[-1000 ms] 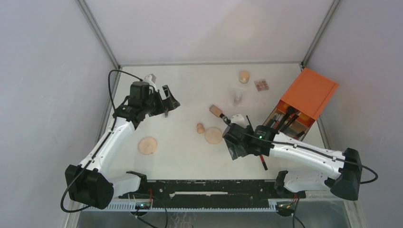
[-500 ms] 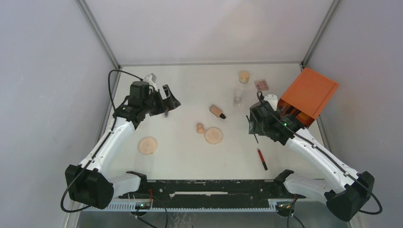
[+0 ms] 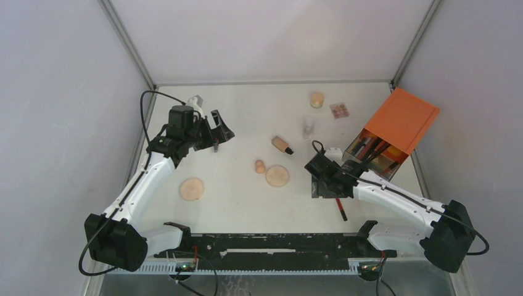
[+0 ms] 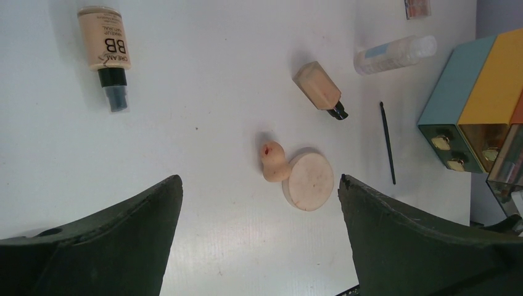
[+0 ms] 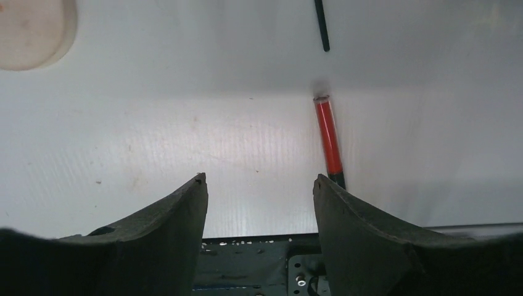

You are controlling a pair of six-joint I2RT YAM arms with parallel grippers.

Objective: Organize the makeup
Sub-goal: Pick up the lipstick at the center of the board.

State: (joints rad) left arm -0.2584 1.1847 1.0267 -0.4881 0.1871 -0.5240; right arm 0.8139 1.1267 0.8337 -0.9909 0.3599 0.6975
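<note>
The makeup lies scattered on the white table. A red pencil (image 5: 329, 139) (image 3: 340, 208) lies just right of my right gripper (image 5: 259, 177) (image 3: 324, 188), which is open and empty low over the table. A thin black brush (image 5: 321, 24) (image 4: 387, 143) lies beyond it. My left gripper (image 4: 260, 179) (image 3: 219, 129) hangs wide open and empty at the back left. A beige sponge (image 4: 273, 163) touches a round tan disc (image 4: 310, 182) at centre. A peach bottle (image 4: 319, 89) with a black cap, a BB cream tube (image 4: 105, 49) and a clear bottle (image 4: 395, 52) lie farther off.
The orange-topped box of clear drawers (image 3: 401, 120) stands at the right, holding brushes and pencils. A second tan disc (image 3: 192, 189) lies front left. A small tan jar (image 3: 317, 99) and a palette (image 3: 339, 110) sit at the back. The black base rail (image 3: 271, 243) runs along the front edge.
My right gripper swung back toward the drawer box, then returned forward and down beside the red pencil, its jaws narrowing slightly. The left arm has not moved.
</note>
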